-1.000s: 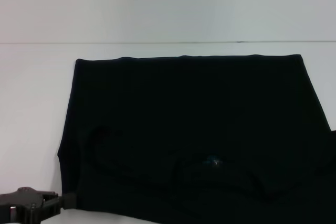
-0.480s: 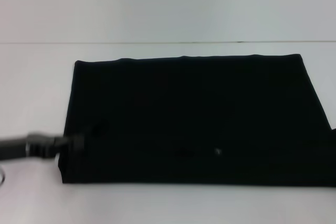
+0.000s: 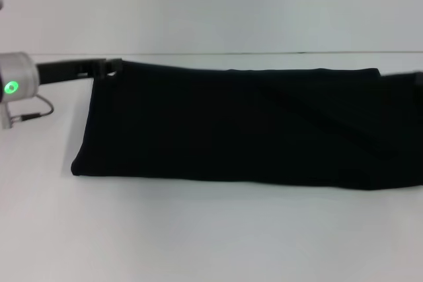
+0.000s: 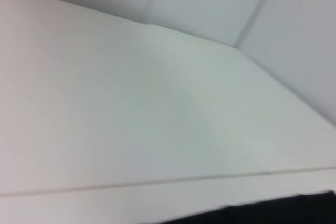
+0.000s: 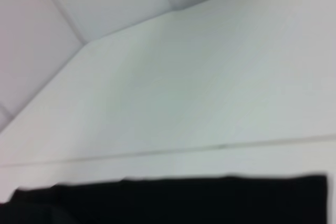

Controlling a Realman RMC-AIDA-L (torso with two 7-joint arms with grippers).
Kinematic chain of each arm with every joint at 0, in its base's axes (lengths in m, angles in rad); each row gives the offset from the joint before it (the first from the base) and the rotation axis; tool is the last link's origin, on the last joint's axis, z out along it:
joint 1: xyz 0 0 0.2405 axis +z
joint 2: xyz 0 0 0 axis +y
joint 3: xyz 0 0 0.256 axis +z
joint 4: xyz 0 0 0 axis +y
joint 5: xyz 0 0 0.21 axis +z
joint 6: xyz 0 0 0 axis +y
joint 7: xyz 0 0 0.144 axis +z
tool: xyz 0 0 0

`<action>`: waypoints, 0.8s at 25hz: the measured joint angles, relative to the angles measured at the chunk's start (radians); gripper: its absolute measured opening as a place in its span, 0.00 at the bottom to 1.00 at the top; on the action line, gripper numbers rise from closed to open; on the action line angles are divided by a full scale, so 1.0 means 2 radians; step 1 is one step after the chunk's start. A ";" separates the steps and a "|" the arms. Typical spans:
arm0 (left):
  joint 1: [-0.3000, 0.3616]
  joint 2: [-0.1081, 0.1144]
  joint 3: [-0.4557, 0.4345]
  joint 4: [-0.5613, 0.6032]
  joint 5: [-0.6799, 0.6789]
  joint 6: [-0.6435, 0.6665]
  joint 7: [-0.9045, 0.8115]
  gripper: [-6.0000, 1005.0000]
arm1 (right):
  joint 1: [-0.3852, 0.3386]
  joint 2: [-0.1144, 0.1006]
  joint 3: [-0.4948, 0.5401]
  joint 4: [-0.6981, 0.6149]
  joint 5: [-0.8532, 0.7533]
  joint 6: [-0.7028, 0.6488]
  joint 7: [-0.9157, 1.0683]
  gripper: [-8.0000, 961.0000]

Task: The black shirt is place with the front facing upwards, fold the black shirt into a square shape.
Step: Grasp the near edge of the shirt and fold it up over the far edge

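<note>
The white tabletop (image 3: 211, 242) carries everything here, and the black shirt (image 3: 231, 130) is your landmark: it lies across the middle as a long low band, doubled over, with its fold line toward you. That shape makes sense if you're carrying the near edge up and over to the far edge to halve it. Your left gripper (image 3: 111, 69) sits right at the shirt's far left corner, pinched closed on the fabric there, so the layer stays taut. The right gripper is out past the shirt's right end, out of the head camera's sight, and it's closed too.
</note>
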 joint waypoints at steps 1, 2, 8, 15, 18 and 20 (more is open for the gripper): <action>-0.009 -0.001 0.006 -0.011 0.001 -0.031 0.000 0.01 | 0.011 0.001 -0.007 0.010 0.000 0.029 0.001 0.02; -0.013 -0.002 0.010 -0.017 0.001 -0.044 0.000 0.01 | 0.022 0.002 -0.017 0.021 0.000 0.055 0.003 0.03; -0.033 -0.021 0.031 -0.046 0.000 -0.181 0.005 0.01 | 0.070 0.013 -0.080 0.062 0.000 0.189 0.015 0.04; -0.036 -0.032 0.062 -0.049 -0.002 -0.251 0.007 0.01 | 0.091 0.015 -0.113 0.071 0.000 0.258 0.035 0.07; -0.039 -0.033 0.064 -0.049 -0.002 -0.261 0.010 0.01 | 0.094 0.014 -0.117 0.072 0.000 0.262 0.039 0.07; -0.042 -0.033 0.064 -0.050 -0.002 -0.263 0.012 0.01 | 0.097 0.013 -0.119 0.074 0.001 0.265 0.040 0.08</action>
